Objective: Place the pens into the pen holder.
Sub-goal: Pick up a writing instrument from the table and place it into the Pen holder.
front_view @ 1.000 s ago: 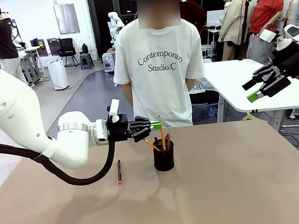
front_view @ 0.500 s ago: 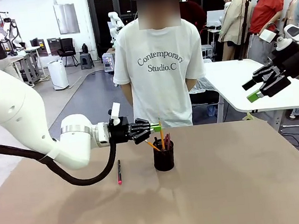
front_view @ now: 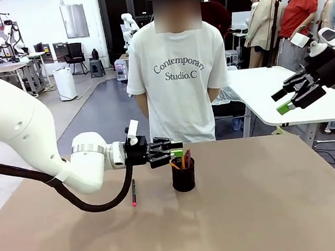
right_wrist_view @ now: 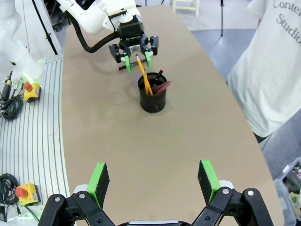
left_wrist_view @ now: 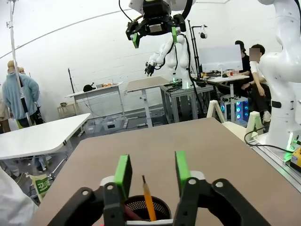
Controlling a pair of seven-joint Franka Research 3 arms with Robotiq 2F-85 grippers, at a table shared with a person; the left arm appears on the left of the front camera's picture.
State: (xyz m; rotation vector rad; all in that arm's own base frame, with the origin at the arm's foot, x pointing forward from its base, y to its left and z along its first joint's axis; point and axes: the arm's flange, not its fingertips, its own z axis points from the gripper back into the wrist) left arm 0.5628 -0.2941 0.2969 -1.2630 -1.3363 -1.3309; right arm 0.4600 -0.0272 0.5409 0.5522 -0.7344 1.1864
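Pencil [right_wrist_view: 144, 76] in holder [right_wrist_view: 153, 102]; pen [front_view: 133, 192] prob. front-L

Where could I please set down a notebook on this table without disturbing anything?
The table is bare right of the pen holder and along the near edge. It is crowded left of it, with the left gripper and the black pen.

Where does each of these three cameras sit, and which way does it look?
Front: robot's side of the table, facing the person; left gripper and right gripper show.
Left wrist: along the left gripper, over the pen holder.
Right wrist: high up, down past the right gripper onto the table.
All share the pen holder.
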